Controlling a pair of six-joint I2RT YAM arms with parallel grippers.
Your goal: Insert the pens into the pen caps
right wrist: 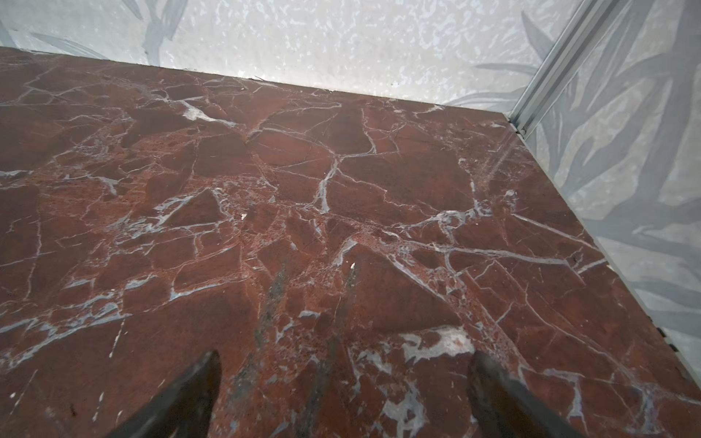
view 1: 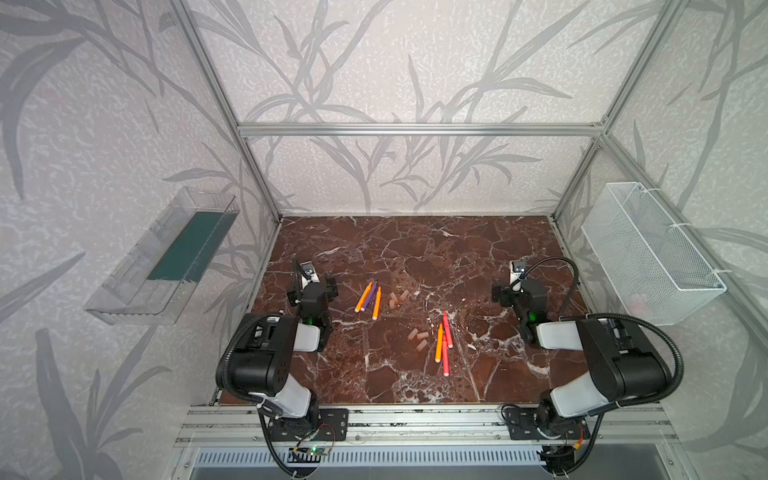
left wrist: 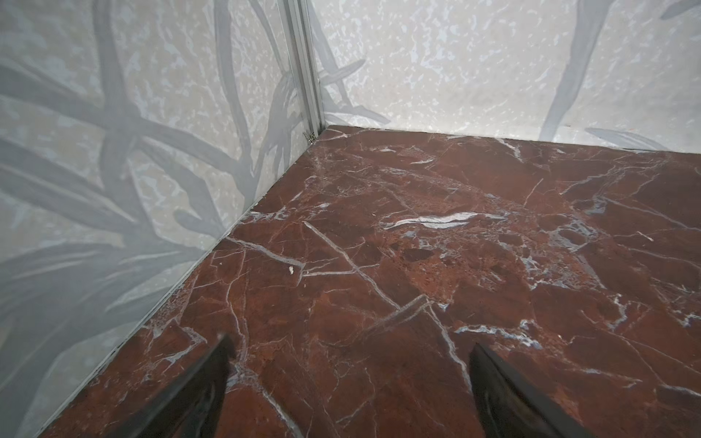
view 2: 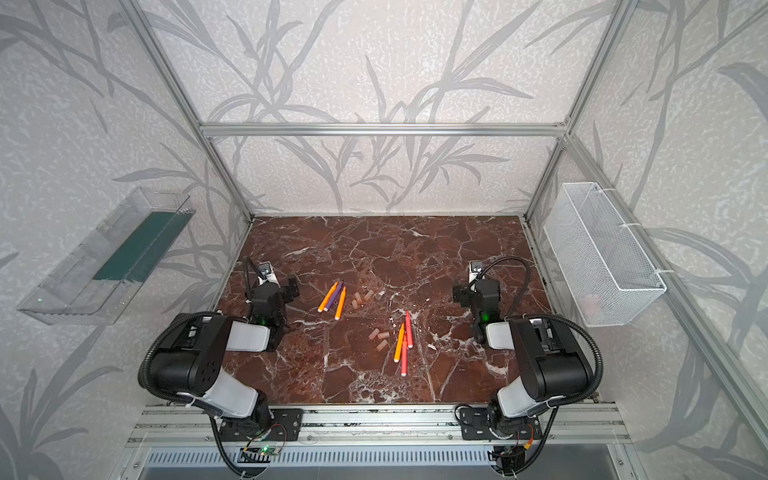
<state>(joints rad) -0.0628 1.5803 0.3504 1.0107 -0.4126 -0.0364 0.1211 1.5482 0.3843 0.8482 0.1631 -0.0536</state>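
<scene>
- The left pincer (left wrist: 351, 343) is shown in the left wrist view with its two dark fingers (left wrist: 212, 383) set wide apart. Nothing is gripped, and only the red-brown marble bench (left wrist: 417, 246) is seen between them.
- The right pincer (right wrist: 346, 352) is opened just as wide and nothing is held in it. Veined marble and a corner of the patterned wall are seen beyond its fingers (right wrist: 497, 390).
- In both top views the left group of pens (view 1: 368, 298), two orange and one purple, is laid close together on the bench. It is to the right of the left pincer, near it but clearly apart. The pincer is pointed toward the back wall, not toward these pens.
- The right group of pens (view 1: 445, 357), one orange and two red-pink, is found nearer to the front edge. It is well apart from the right pincer, to its left and closer to the arm bases.
- The pale ends of the pens are turned toward the front edge.
- The far pen caps (view 1: 404, 295) are placed just beside the left group of pens, on its right side. Their exact number cannot be told.
- The near pen caps (view 1: 422, 335), three short pinkish cylinders, are laid just to the left of the right group of pens.
- All caps are lying loose between the two arms, and none is touched by a pincer.
- A clear plastic tray (view 1: 137, 291) is fixed on the left wall and a white mesh basket (view 1: 665, 270) on the right wall.
</scene>
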